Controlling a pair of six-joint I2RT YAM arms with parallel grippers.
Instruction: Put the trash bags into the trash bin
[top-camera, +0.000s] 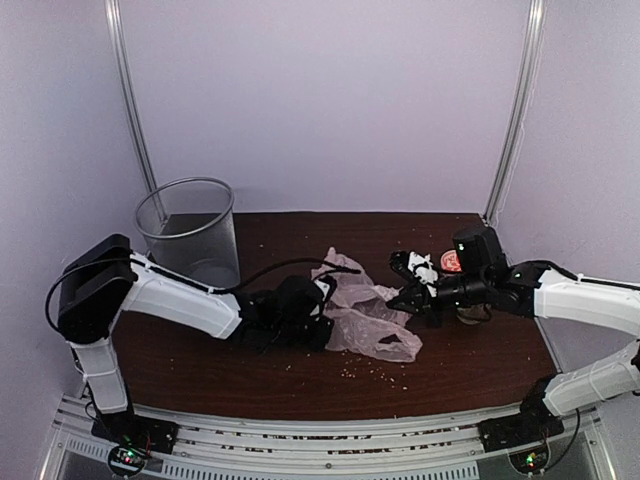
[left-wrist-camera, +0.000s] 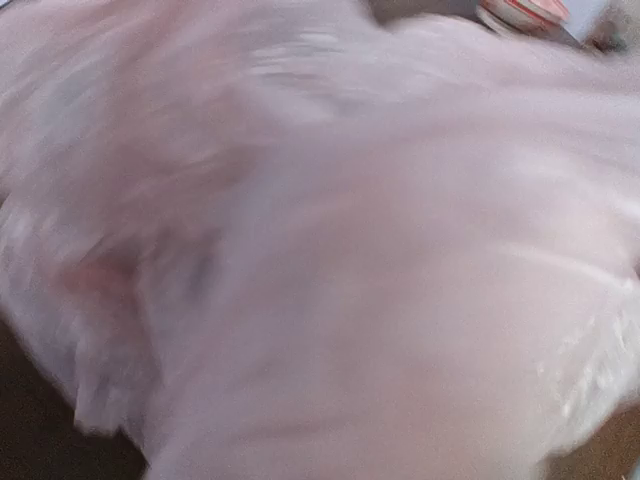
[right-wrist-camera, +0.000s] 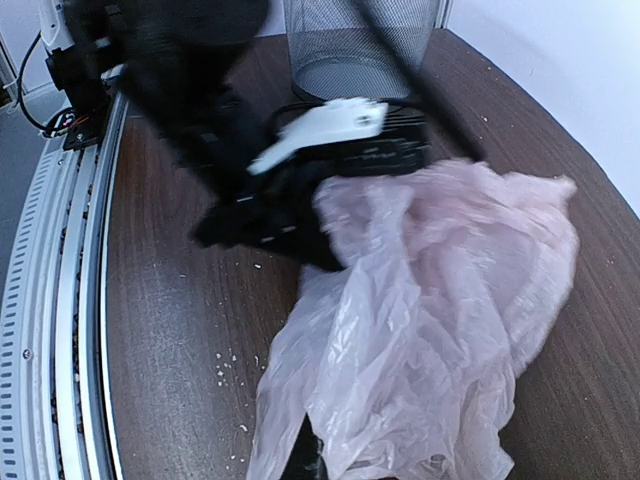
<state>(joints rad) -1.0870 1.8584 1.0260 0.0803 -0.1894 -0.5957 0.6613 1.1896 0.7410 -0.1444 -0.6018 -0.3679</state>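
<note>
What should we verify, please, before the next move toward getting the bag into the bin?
1. Trash bin upright, mouth open: ok.
2. Trash bag between both grippers: ok.
3. Left gripper gripping bag: cannot tell; film fills its wrist view.
4. Right gripper gripping bag: cannot tell.
5. Bag inside bin: not ok; it hangs over the table.

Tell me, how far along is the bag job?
The bag is picked up and hangs crumpled over the table, outside the bin. In hand: the left end effector is at its left edge, the right end effector at its right; grip unclear. Left: drop it in the bin.
</note>
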